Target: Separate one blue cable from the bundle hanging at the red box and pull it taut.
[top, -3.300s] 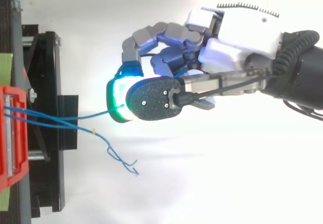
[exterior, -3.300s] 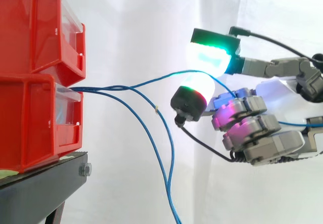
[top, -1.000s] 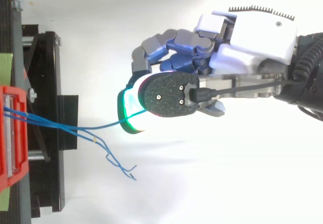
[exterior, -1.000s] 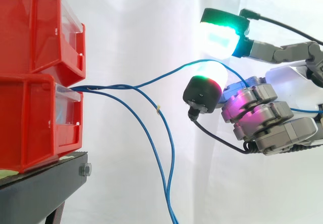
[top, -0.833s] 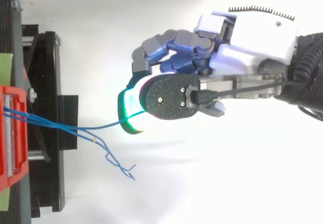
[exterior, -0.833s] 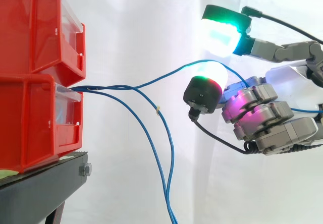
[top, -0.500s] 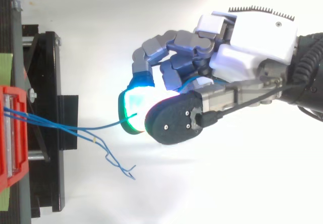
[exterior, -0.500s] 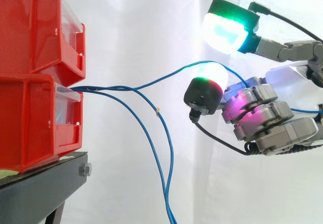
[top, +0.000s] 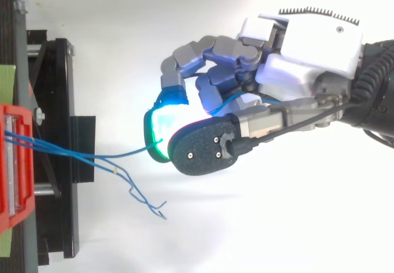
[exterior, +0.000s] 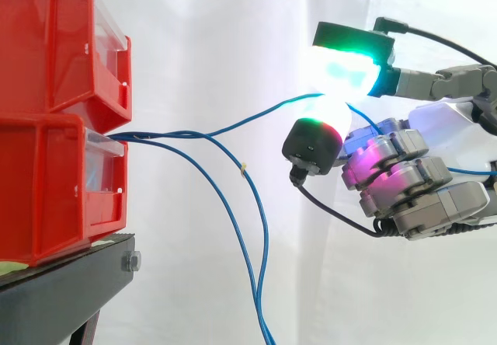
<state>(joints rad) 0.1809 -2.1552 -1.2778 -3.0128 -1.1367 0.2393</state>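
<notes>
Thin blue cable comes out of the glossy red plastic box and curves gently up to the hand. Its curled metal fingers and fat glowing pads are clamped on it, while the other cables droop in loose wiry loops

Side cam: level with the red bins, close in, looking across toward the white curtain; hand at right. Top cam: overhead, straight down, similarly close. Bins at left edge in both. Shared: bin fronts, blue cable, hand.
</notes>
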